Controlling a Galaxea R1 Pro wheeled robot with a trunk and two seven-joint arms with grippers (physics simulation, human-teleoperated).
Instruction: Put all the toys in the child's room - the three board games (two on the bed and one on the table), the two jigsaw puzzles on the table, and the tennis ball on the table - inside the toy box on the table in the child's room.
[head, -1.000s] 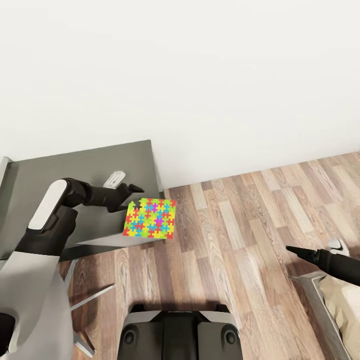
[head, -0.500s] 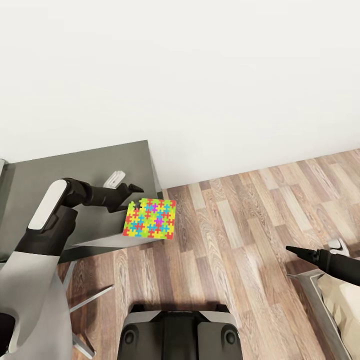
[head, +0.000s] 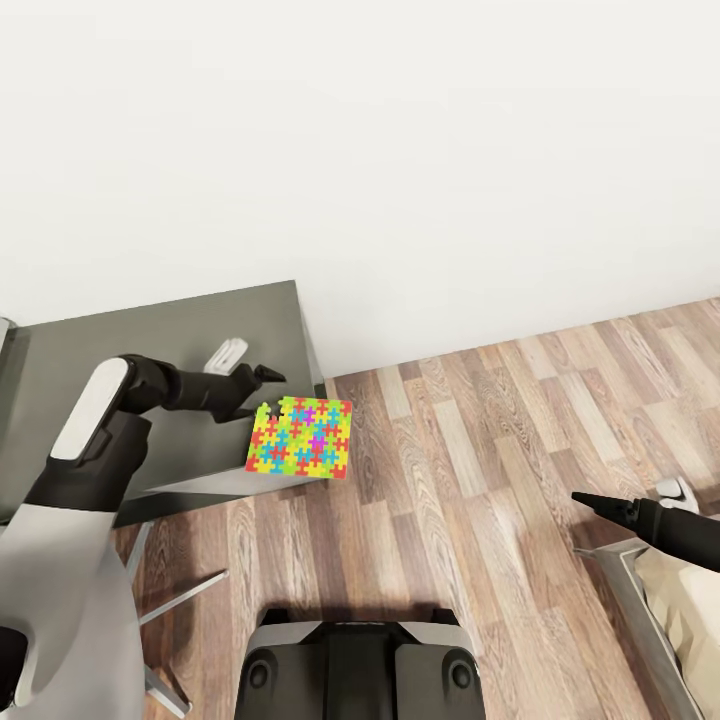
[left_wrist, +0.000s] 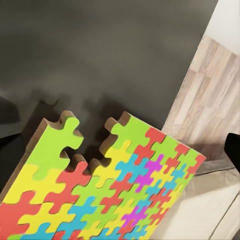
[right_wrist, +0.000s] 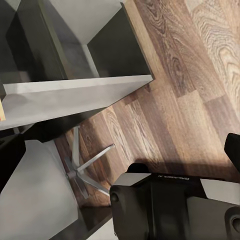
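Left gripper (head: 262, 392) is next to jigsaw puzzle (head: 300, 437) by its corner.
Sheet hangs beyond table (head: 150, 340) edge; right gripper (head: 590, 502) is empty.

Count: one jigsaw puzzle (head: 300, 437), one dark grey side table (head: 150, 400), two grippers – left gripper (head: 268, 385), right gripper (head: 590, 500). One bed corner (head: 685, 610), one chair base (right_wrist: 85, 167).
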